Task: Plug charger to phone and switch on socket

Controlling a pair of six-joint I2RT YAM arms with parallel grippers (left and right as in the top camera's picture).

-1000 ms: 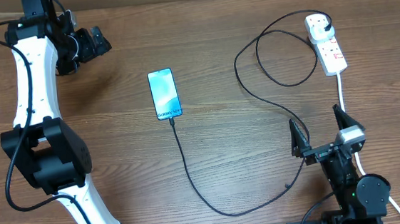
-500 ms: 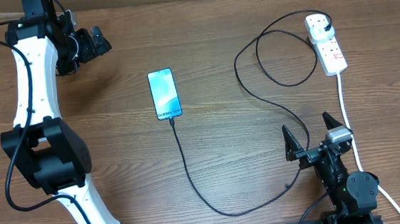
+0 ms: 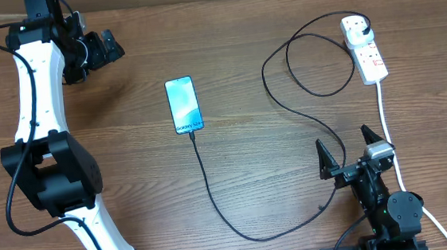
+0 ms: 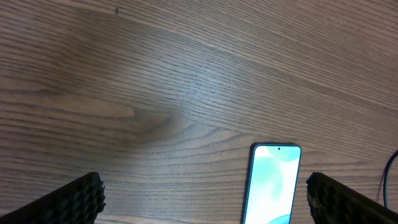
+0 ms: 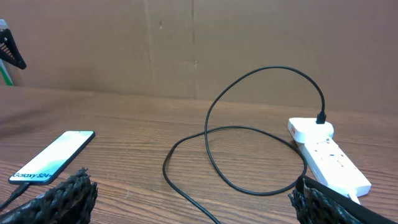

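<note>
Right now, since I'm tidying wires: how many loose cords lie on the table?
2. The black charger loops from the phone to the socket; the thick white cord leaves the socket toward the near edge.

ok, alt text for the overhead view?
A phone lies screen-up mid-frame, a black charger cable looping from its short edge to a white socket at far right. Both grippers are open and hold nothing: left gripper at far left, right gripper beside the socket's cord.
</note>
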